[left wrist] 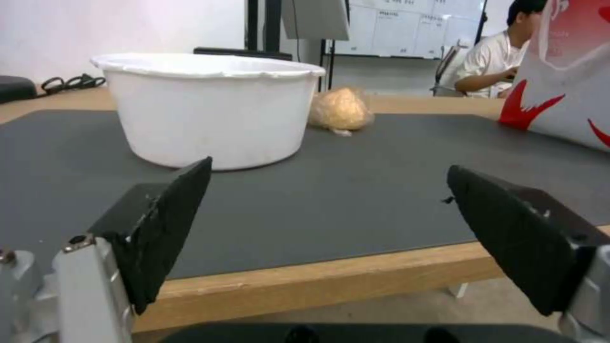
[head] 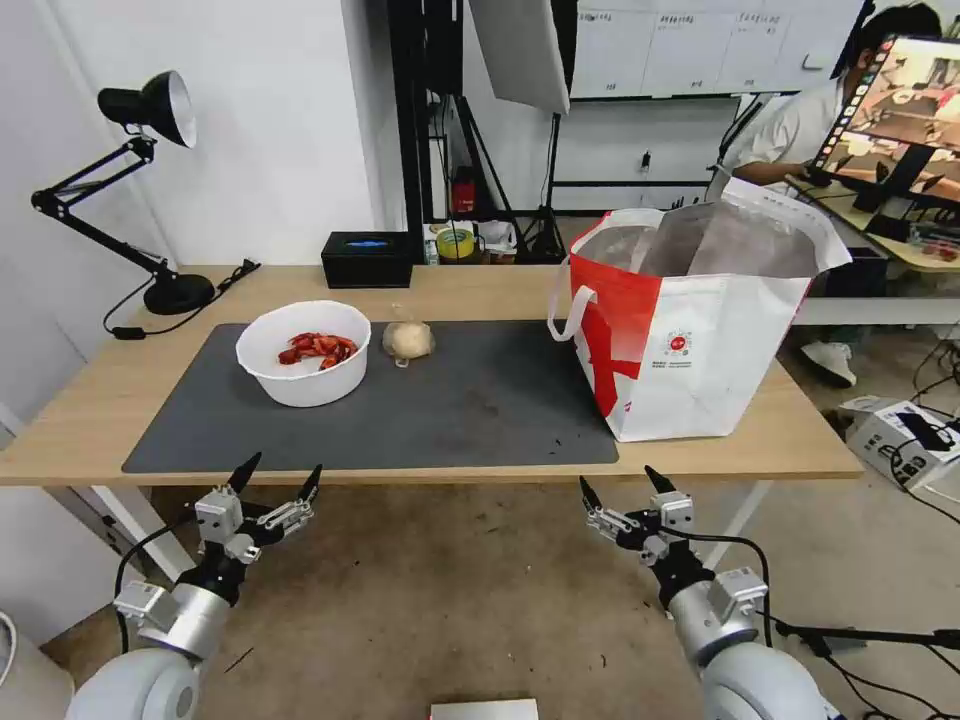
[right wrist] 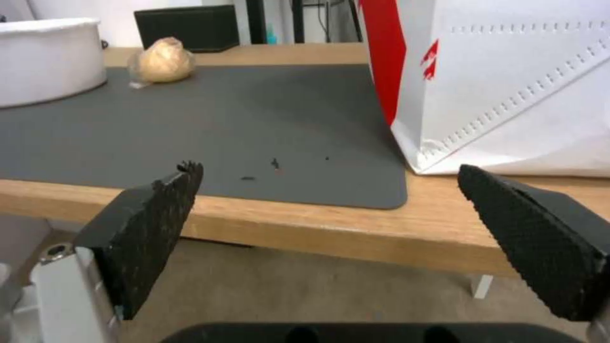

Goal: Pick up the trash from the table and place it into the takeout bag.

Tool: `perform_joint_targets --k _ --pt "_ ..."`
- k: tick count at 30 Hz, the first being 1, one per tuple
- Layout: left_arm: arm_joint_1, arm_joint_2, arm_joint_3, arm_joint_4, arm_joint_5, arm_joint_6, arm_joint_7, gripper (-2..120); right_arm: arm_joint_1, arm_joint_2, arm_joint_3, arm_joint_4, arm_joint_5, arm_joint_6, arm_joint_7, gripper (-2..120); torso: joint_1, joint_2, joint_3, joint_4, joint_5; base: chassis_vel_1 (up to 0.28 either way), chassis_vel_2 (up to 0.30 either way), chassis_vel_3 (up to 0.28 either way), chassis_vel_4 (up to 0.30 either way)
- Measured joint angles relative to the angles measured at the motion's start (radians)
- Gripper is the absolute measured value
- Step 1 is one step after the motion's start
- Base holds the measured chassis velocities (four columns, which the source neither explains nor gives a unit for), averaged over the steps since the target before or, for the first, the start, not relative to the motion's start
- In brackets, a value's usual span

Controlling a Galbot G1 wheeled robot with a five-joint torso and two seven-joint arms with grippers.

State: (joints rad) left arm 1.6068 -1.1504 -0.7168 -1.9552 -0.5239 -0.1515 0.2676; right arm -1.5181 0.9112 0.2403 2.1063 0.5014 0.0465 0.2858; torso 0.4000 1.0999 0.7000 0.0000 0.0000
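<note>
Foil-lined takeout bag (head: 700, 330) hides its contents; bowl (head: 303, 352) shows red shells.

Head camera looks down over the table (head: 120, 400); both wrist cameras sit low at its near edge, sharing the dark grey mat (left wrist: 356, 181).

plastic-wrapped pale ball lies between bowl (head: 303, 352) and takeout bag (head: 690, 330).
</note>
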Motion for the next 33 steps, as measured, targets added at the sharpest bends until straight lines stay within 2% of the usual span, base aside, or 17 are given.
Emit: perform_joint_targets --k 9,13,16,17,20,21,24,25,28,33 --pt "0.004 0.000 -0.004 -0.003 0.000 0.000 0.000 100 0.057 -0.014 -0.020 -0.002 0.040 0.012 -0.022 100 0.000 0.000 0.000 -0.0001 0.0000 0.000 0.000 0.000 0.000" --pt "0.003 0.000 -0.004 -0.005 -0.001 0.000 0.000 100 0.119 -0.034 -0.037 -0.009 0.077 0.012 -0.034 100 0.000 0.000 0.000 0.0000 0.0001 0.000 0.000 0.000 0.000" --pt "0.002 -0.001 -0.003 -0.008 0.000 0.001 -0.001 100 0.262 -0.076 -0.086 -0.042 0.180 0.007 -0.084 100 0.000 0.000 0.000 0.0000 -0.0001 0.000 0.000 0.000 0.000" --pt "0.002 -0.001 -0.003 -0.008 0.000 0.001 -0.001 100 0.262 -0.076 -0.086 -0.042 0.180 0.007 -0.084 100 0.000 0.000 0.000 0.0000 -0.0001 0.000 0.000 0.000 0.000" --pt "0.002 -0.001 -0.003 -0.011 0.001 0.001 -0.003 100 0.397 -0.090 -0.159 -0.082 0.239 0.002 -0.109 100 0.000 0.000 0.000 -0.0001 0.0001 0.000 0.000 0.000 0.000" --pt "0.002 -0.001 -0.003 -0.011 0.001 0.001 -0.003 100 0.397 -0.090 -0.159 -0.082 0.239 0.002 -0.109 100 0.000 0.000 0.000 -0.0001 0.0001 0.000 0.000 0.000 0.000" --pt "0.004 -0.003 -0.008 -0.016 0.002 0.002 -0.004 100 0.560 -0.090 -0.270 -0.146 0.268 -0.015 -0.112 100 0.000 0.000 0.000 0.0002 0.0001 0.000 0.000 0.000 0.000" --pt "0.004 -0.003 -0.008 -0.016 0.002 0.002 -0.004 100 0.560 -0.090 -0.270 -0.146 0.268 -0.015 -0.112 100 0.000 0.000 0.000 0.0002 0.0001 0.000 0.000 0.000 0.000" --pt "0.010 -0.005 -0.014 -0.020 0.003 0.003 -0.004 100 0.695 -0.065 -0.374 -0.206 0.293 -0.043 -0.103 100 0.000 0.000 0.000 0.0000 0.0002 0.000 0.000 0.000 0.000" --pt "0.015 -0.006 -0.022 -0.023 0.003 0.003 -0.004 100 0.829 -0.023 -0.458 -0.274 0.309 -0.076 -0.089 100 0.000 0.000 0.000 0.0001 -0.0002 0.000 0.000 0.000 0.000"
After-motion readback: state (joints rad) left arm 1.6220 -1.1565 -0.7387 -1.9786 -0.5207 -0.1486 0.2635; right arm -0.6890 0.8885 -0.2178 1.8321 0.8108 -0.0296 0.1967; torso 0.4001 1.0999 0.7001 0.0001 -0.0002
